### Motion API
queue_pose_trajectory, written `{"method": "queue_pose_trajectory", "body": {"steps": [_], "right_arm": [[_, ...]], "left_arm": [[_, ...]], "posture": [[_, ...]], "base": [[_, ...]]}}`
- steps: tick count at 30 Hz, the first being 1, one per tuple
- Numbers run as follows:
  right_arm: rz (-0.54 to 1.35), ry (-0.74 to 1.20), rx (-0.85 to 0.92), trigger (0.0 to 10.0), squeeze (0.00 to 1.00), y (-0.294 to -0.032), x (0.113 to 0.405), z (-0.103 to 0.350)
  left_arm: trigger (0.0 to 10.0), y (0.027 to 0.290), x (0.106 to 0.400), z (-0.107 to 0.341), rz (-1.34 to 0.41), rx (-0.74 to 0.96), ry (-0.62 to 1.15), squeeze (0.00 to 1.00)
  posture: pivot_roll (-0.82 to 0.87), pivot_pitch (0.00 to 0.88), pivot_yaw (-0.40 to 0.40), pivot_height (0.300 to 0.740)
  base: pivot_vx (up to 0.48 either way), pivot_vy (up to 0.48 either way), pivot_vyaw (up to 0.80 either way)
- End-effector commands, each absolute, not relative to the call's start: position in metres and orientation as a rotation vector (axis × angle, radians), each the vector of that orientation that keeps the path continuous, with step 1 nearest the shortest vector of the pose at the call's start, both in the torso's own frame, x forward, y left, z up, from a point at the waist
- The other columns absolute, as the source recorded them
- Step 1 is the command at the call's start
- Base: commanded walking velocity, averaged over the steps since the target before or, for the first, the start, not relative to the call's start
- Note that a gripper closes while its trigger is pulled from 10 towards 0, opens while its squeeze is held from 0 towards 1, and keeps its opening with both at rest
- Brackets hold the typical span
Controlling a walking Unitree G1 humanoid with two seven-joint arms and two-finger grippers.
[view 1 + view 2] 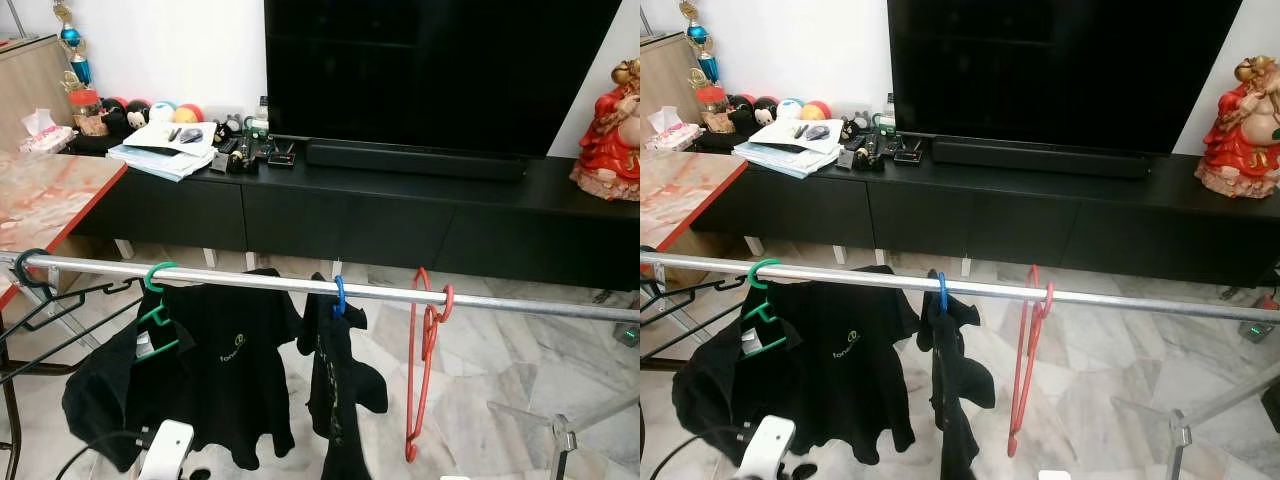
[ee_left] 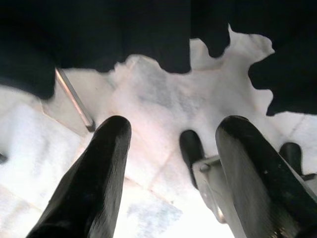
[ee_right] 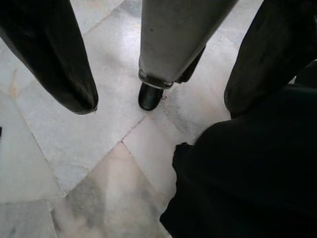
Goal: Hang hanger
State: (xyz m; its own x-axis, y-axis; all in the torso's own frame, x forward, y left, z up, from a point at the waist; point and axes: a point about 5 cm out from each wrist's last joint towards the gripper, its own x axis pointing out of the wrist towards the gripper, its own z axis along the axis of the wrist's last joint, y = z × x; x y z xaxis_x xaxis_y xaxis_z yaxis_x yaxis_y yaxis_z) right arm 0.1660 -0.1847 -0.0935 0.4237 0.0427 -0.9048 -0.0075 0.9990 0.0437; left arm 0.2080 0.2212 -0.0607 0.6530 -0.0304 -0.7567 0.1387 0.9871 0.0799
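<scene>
Rail (image 1: 520, 303) runs across above both our arms, bare beyond the red hanger (image 1: 424, 350), which hangs on it empty beside the blue-hooked black garment (image 1: 335, 380) and green-hangered shirt (image 1: 215, 370). Our left gripper (image 2: 171, 173) and right gripper (image 3: 163, 79) hang below, fingers spread, grasping nothing, over marble floor (image 3: 84, 163).

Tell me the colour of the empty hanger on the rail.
Red hanger, clearest in the left eye view.

Empty red hanger (image 1: 425, 350) hangs hooked over the metal rail (image 1: 520, 301).
</scene>
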Motion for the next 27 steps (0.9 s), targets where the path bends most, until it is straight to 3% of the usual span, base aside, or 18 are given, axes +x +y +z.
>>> {"method": "queue_pose_trajectory", "body": {"steps": [1,6,21,27], "right_arm": [[0.019,1.133,0.043,10.0,0.0,-0.186,0.167,-0.093],[0.013,1.134,0.043,10.0,0.0,-0.186,0.167,-0.093],[0.02,1.137,0.031,10.0,0.0,-0.186,0.167,-0.093],[0.01,1.135,0.032,10.0,0.0,-0.187,0.167,-0.093]], "left_arm": [[10.0,0.218,0.21,-0.06,-0.109,0.127,0.836,0.0],[10.0,0.215,0.213,-0.059,-0.13,0.13,0.825,0.0],[10.0,0.214,0.221,-0.055,-0.163,0.182,0.805,0.0],[10.0,0.215,0.232,-0.045,-0.185,0.214,0.744,0.0]], "posture": [[0.1,0.0,-0.044,0.74],[0.1,0.0,-0.044,0.74],[0.1,0.0,-0.042,0.74],[0.1,0.0,-0.042,0.74]], "base": [[0.0,0.0,0.0],[0.0,0.064,0.0],[0.0,0.48,0.0],[0.0,0.156,0.0]]}}
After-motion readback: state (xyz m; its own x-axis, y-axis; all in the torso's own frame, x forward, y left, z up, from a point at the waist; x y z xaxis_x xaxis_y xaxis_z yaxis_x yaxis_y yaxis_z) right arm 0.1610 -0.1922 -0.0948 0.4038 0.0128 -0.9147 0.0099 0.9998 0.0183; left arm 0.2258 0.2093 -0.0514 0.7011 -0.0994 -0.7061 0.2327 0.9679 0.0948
